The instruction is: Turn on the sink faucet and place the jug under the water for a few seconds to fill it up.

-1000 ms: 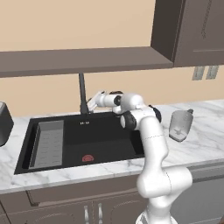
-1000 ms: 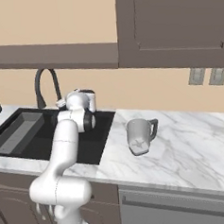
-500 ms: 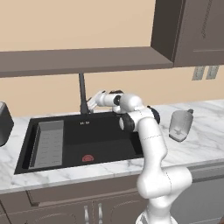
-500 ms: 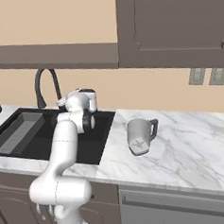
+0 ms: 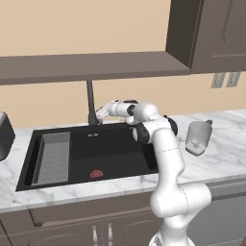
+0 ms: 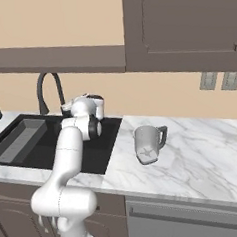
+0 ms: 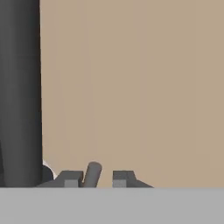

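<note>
- Working at the first step, at the left: claw (image 7: 97, 178) placed at the foot of the sink faucet (image 5: 90, 102), with the small side lever (image 7: 92, 174) standing between the two finger tips.
- Seen in the hand view with only a narrow gap between the finger tips, lever inside the gap; cannot tell whether the tips really press on the lever or only stand beside it.
- No water seen from the spout in either base view, so faucet judged not yet turned on.
- Moving to the sink (image 5: 120, 149): black basin with grey ribbed tray (image 5: 54, 157) at its left side and red drain (image 5: 96, 173) near the front; nothing standing under the spout.
- Further right, on the marble table (image 5: 226, 144): the jug (image 5: 198, 137), well apart from the sink and from the claw, untouched, tilted rather than upright.
- From the right base view, same jug (image 6: 147, 143) with its handle pointing away from the sink, near the front part of the table.
- Done so far, as a judgement: only the reach to the lever.
- Left to do: pushing the lever until water runs, leaving the faucet, going over to the jug, gripping it, carrying it under the stream and keeping it there for a few seconds.
- Most of the task judged to be ahead.
</note>
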Motion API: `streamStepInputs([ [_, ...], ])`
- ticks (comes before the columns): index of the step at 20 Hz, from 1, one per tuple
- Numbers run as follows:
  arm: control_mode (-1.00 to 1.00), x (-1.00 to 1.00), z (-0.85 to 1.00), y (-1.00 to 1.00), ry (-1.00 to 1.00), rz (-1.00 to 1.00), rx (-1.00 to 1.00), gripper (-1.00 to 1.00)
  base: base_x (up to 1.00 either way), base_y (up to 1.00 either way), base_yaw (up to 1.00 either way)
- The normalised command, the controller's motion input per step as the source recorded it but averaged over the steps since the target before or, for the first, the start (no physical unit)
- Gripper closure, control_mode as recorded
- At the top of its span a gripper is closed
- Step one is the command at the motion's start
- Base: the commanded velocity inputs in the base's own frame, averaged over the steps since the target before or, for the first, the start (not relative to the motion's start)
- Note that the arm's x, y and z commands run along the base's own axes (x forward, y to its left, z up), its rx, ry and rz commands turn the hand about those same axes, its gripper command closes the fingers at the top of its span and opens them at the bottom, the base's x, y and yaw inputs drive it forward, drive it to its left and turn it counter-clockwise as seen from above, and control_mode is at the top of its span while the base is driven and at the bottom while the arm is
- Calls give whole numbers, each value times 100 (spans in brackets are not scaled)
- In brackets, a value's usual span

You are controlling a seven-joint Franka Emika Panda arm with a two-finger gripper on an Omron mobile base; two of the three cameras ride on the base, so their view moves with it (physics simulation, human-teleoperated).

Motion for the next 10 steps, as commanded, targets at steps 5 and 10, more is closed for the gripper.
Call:
streamStepInputs([
  [5, -100, 0, -14, -64, 0, -3, 9, 100, 0, 0, 0],
  [10, -100, 0, -21, -73, 0, -2, 12, 100, 0, 0, 0],
])
